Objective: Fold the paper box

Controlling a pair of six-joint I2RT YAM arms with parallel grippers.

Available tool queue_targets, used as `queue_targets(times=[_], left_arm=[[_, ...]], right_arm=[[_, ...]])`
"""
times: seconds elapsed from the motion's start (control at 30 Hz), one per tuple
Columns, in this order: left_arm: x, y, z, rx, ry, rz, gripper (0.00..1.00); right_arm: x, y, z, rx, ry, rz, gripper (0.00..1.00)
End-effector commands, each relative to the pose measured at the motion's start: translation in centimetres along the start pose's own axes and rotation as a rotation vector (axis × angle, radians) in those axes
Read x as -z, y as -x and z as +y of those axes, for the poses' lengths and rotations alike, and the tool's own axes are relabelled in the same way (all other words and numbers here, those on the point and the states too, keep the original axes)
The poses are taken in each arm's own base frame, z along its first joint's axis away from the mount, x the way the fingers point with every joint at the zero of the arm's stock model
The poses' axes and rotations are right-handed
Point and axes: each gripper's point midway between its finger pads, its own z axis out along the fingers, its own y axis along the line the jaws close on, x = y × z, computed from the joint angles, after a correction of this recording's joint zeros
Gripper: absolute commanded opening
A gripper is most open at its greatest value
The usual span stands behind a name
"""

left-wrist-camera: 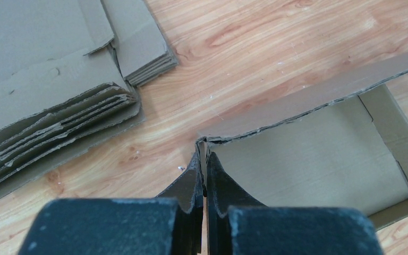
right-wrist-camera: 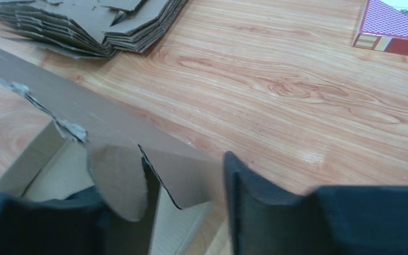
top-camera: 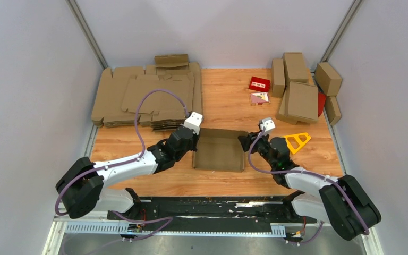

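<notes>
The paper box (top-camera: 219,150) is a shallow brown cardboard tray in the middle of the table, with its side walls raised. My left gripper (top-camera: 194,139) is at the box's left far corner. In the left wrist view that gripper (left-wrist-camera: 204,159) is shut on the thin left wall where it meets the long far wall of the box (left-wrist-camera: 308,159). My right gripper (top-camera: 244,141) is at the right end of the box. In the right wrist view it (right-wrist-camera: 188,178) stands open, with one flap of the box (right-wrist-camera: 111,127) between its fingers and another over the left finger; the right finger (right-wrist-camera: 244,196) is clear of the cardboard.
A thick pile of flat brown blanks (top-camera: 143,95) fills the back left. Several folded brown boxes (top-camera: 300,90) stand at the back right, with a small red carton (top-camera: 259,84) and a printed carton (right-wrist-camera: 398,26) next to them. A yellow triangular piece (top-camera: 296,141) lies beside the right arm.
</notes>
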Motion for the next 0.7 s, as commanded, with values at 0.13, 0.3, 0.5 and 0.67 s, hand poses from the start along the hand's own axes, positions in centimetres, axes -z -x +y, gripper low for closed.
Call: queue_targets(times=[0.13, 0.3, 0.5, 0.67], left_arm=[[-0.2, 1.2, -0.9, 0.046, -0.029, -0.007, 0.00], [-0.6, 0.9, -1.1, 0.086, -0.029, -0.004, 0.00], [-0.6, 1.0, -1.2, 0.103, -0.031, -0.005, 0.00], [-0.6, 0.4, -1.2, 0.112, -0.032, -0.004, 0.00]], right_arm=[[-1.2, 4.4, 1.1, -0.123, -0.005, -0.064, 0.20], [-2.0, 4.5, 2.1, -0.246, -0.035, -0.002, 0.17], [-2.6, 3.5, 2.0, -0.308, -0.107, 0.054, 0.15], [-2.4, 1.5, 2.4, -0.321, -0.115, 0.087, 0.17]])
